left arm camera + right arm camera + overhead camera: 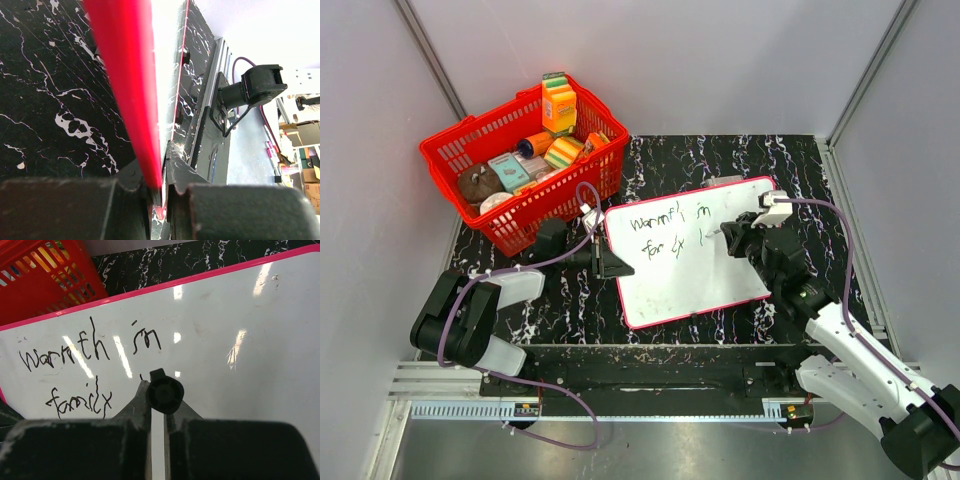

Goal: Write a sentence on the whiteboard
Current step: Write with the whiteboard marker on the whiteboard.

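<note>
The whiteboard (685, 250) is held tilted above the black marbled table, pink-framed, with two lines of black handwriting on its left half. My left gripper (605, 258) is shut on the board's left edge; the left wrist view shows the red-pink frame (127, 85) pinched between the jaws. My right gripper (728, 236) is over the board's middle, shut on a black marker (164, 394) seen end-on, its tip pointing at the white surface (240, 330) just right of the second line of writing.
A red basket (525, 165) full of groceries stands at the back left, close to the board's upper left corner; it also shows in the right wrist view (45, 275). Purple cables run along both arms. Grey walls enclose the table.
</note>
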